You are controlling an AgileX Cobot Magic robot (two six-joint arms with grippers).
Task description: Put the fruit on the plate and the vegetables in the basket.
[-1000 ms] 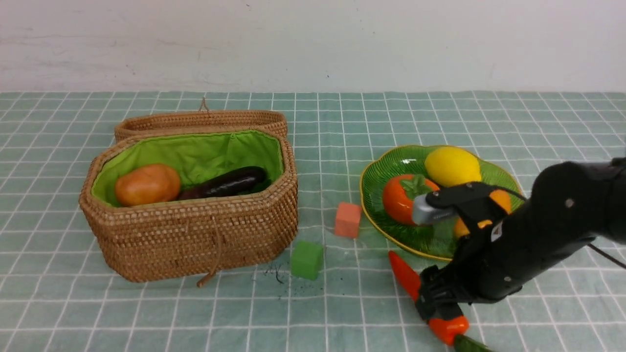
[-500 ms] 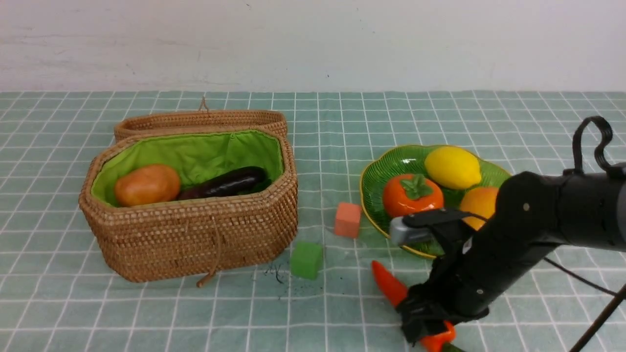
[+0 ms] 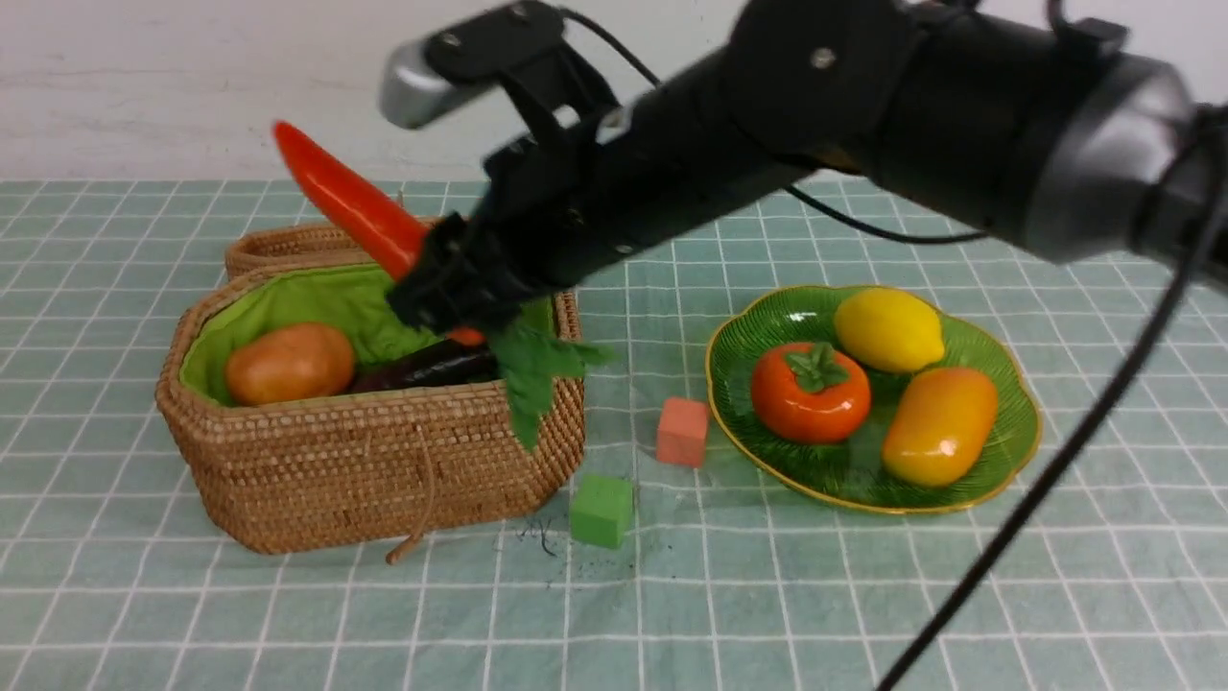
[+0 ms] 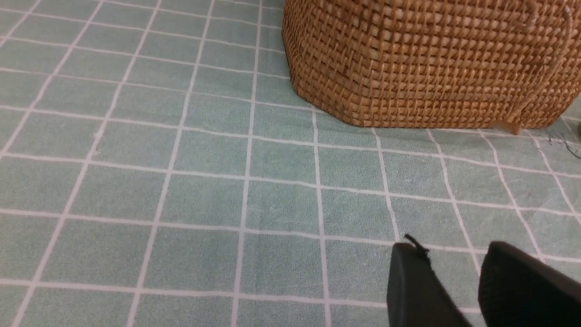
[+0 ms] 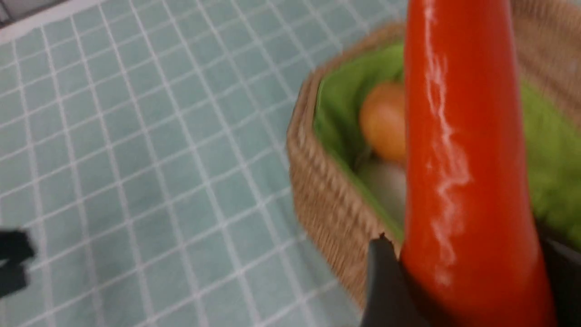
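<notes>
My right gripper [image 3: 436, 288] is shut on the long orange-red carrot [image 3: 350, 206] near its stem end. It holds the carrot tilted, tip up, over the open wicker basket [image 3: 374, 470], and the green leaf [image 3: 532, 379] hangs over the front rim. The right wrist view shows the carrot [image 5: 458, 159] between the jaws above the green lining. A brown potato [image 3: 288, 362] and a purple eggplant [image 3: 432, 365] lie in the basket. On the green plate [image 3: 718, 384] sit the lemon [image 3: 887, 328], persimmon [image 3: 809, 392] and mango [image 3: 938, 425]. My left gripper [image 4: 451, 249] is open and empty, low over the cloth near the basket [image 4: 422, 59].
A salmon-pink cube [image 3: 682, 432] and a green cube [image 3: 602, 510] lie on the checked cloth between basket and plate. The basket's lid [image 3: 288, 245] lies open behind it. My right arm stretches across the scene above the plate, with its cable trailing down at the right.
My right arm has lifted the carrot off the cloth in front of the plate and carried it up and left over the basket. The plate is now uncovered.
</notes>
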